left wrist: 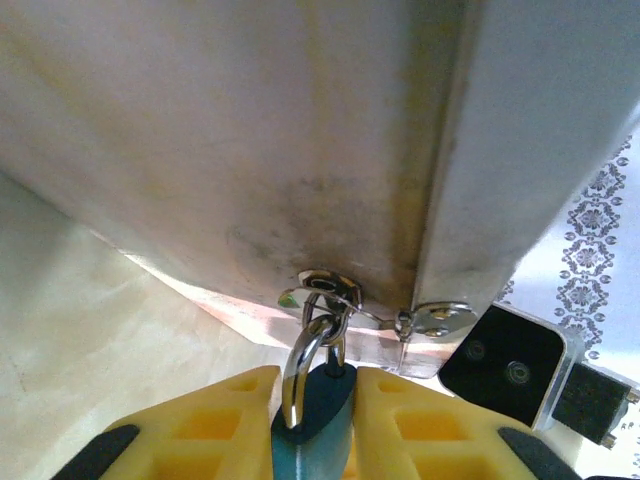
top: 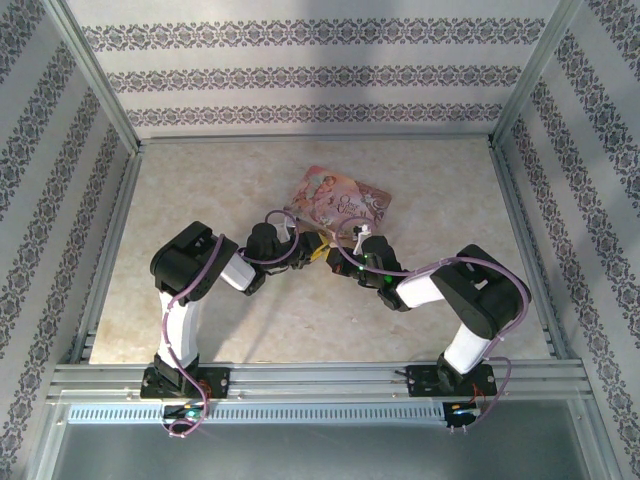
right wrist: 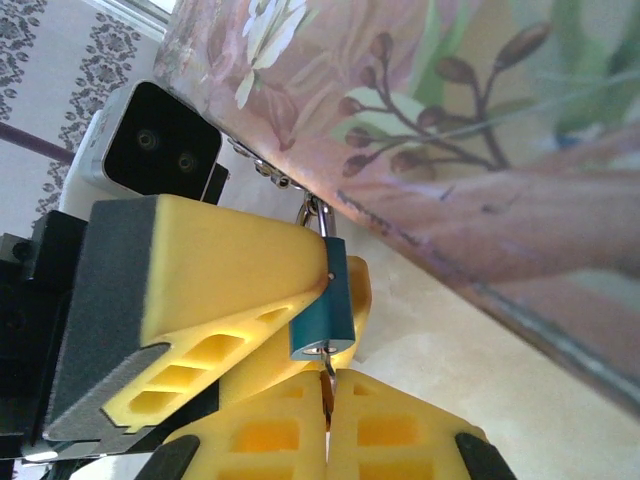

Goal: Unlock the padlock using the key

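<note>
The padlock (left wrist: 318, 425) has a teal body, and its silvery shackle (left wrist: 298, 365) hangs from the clasp ring (left wrist: 330, 290) of the pink illustrated tin (right wrist: 450, 130). My left gripper (left wrist: 315, 388) is shut on the padlock, one yellow finger pressed against each side of the body. In the right wrist view the padlock (right wrist: 325, 300) shows its keyhole end. There my right gripper (right wrist: 327, 390) is shut on the key (right wrist: 326, 385), a thin blade whose tip sits at the keyhole. From above, both grippers (top: 305, 250) (top: 348, 262) meet at the tin's near edge.
The pink tin (top: 340, 203) lies mid-table, just beyond the grippers. The left arm's wrist camera (right wrist: 150, 150) sits close above the yellow fingers (right wrist: 220, 270). Aluminium frame posts and patterned walls ring the table (top: 200, 200).
</note>
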You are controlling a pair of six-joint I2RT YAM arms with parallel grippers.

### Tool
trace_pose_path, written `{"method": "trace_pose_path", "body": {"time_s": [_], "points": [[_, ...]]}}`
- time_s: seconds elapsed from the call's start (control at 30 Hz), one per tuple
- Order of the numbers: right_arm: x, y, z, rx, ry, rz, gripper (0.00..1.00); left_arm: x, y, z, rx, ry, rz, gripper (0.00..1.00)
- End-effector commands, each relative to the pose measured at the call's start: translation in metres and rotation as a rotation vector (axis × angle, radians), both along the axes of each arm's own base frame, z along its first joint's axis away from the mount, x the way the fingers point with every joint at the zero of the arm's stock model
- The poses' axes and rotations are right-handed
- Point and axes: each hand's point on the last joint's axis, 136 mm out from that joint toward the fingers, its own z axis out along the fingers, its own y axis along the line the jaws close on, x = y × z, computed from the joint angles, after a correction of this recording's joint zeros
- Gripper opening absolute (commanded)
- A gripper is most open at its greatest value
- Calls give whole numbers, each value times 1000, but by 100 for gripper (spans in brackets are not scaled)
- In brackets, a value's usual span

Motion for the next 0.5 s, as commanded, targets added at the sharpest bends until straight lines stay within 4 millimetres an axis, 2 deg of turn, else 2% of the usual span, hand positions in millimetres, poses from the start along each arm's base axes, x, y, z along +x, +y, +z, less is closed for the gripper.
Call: {"method": "trace_pose_path", "body": {"time_s": [0.0,0.17,0.33,0.47], "points": [[0,12,28,73,-42,31,9,2,-1,4,-20,-24,21,18],[1,3,35,86,-51,3,20,1,-2,10,-23,-32,24,5],[-4,-14,44,58,-93,-26,26,0,-2,21,-31,-50,32,3],[-13,-34,52,-53,-173,-32,29,-1,-3,30,-32,-50,48,1]]}}
